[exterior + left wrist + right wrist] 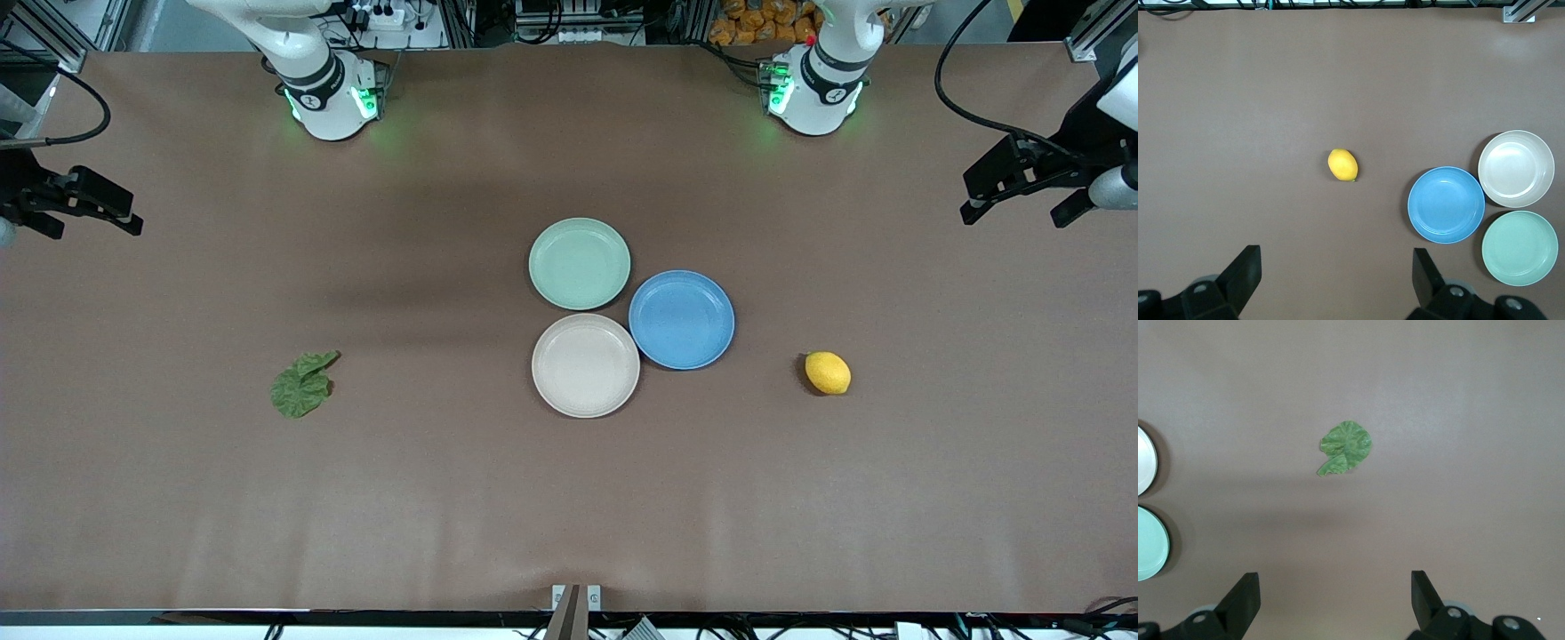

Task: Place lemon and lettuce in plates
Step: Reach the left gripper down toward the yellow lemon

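While all three plates, mint, blue and beige, stood empty mid-table, nothing was yet placed: lemon lay toward the left arm's end, lettuce toward the right's. Left gripper and right gripper were held wide apart above them, empty.

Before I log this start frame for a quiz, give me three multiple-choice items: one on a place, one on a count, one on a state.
1. The lemon lies:
A. in the blue plate
B. on the table toward the left arm's end
C. beside the lettuce

2. Plates on the table:
A. two
B. three
C. four

3. The beige plate is:
A. empty
B. holding the lemon
C. stacked

Key: 1 B, it lies on bare table, apart from the plates. 2 B, mint plate, blue, beige. 3 A, nothing lies in it.
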